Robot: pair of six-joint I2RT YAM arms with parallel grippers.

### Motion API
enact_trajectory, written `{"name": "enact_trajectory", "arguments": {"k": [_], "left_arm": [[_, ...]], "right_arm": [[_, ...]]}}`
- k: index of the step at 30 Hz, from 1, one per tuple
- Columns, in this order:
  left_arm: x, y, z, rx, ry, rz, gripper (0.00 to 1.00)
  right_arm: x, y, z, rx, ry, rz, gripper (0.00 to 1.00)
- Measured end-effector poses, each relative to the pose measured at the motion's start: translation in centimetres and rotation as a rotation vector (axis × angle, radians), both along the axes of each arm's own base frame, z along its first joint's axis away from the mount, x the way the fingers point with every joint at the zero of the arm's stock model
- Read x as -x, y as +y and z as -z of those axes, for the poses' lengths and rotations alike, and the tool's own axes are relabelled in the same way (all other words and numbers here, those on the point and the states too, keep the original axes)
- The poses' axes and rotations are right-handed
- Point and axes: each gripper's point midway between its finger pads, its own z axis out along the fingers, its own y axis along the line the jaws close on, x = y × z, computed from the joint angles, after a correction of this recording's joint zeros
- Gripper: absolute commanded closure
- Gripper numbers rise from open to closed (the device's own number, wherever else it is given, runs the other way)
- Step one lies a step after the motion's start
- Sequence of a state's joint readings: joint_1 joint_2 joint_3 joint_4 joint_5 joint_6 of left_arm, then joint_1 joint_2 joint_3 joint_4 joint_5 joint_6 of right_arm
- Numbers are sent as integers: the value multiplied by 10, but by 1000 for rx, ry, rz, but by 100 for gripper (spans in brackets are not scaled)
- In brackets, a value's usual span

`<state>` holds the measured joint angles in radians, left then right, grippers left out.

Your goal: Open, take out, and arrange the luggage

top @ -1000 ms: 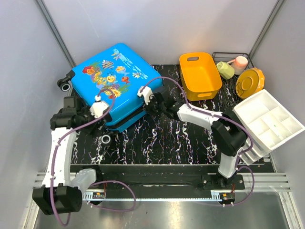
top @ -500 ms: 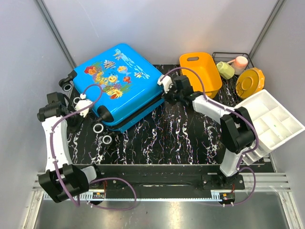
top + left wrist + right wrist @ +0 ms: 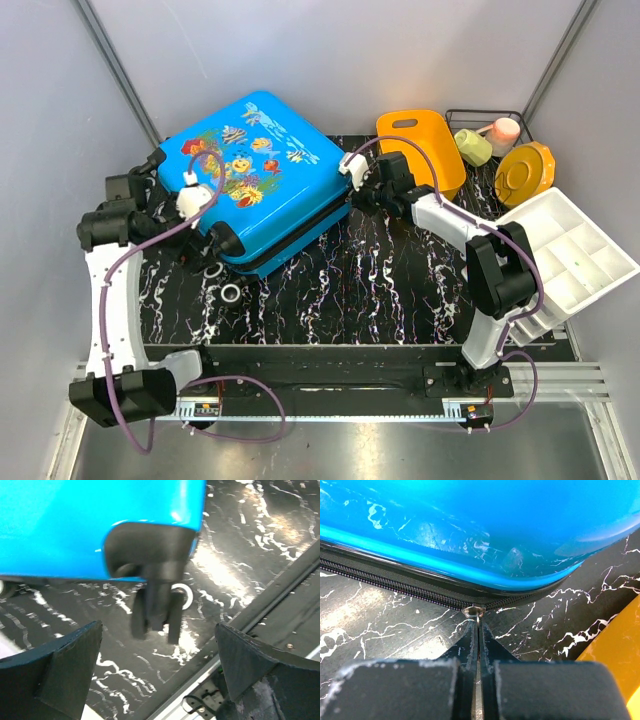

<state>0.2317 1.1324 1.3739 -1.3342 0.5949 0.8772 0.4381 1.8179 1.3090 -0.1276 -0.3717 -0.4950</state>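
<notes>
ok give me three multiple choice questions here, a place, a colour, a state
1. The orange basket stands: A) right of the suitcase B) on top of it C) left of it
2. The divided tray is: A) black B) white C) green
3. The right gripper is: A) wide open B) shut on nothing C) shut on the zipper pull
Answers: 1 A, the top view shows it at the suitcase's right; 2 B, its compartments are white; 3 C, the right wrist view shows it pinching the pull.
</notes>
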Motion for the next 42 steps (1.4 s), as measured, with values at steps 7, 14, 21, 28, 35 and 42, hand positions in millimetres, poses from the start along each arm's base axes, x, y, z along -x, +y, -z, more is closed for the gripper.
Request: {"name": "enact_trajectory", "arguments": {"k": [7,14,21,28,35,42], "left_arm": [[10,-37,36,21,142,47,5],[-2,-25,76,-57,209,-44,11],[-15,-7,85,-140,188,-116,10],[-14,-16,83,-105,187,-80,100],[-10,-14,83,-124,137,15,100],[3,30,78,-178,18,56,100]], "right_arm": [[0,0,0,-4,3,-4,100],[0,0,0,-5,4,-3,100],[1,0,0,-6,6,-1,100],[0,0,0,-10,8,2,100],[4,1,2,-13,16,-9,100],[68,10,3,-22,77,-101,100]]}}
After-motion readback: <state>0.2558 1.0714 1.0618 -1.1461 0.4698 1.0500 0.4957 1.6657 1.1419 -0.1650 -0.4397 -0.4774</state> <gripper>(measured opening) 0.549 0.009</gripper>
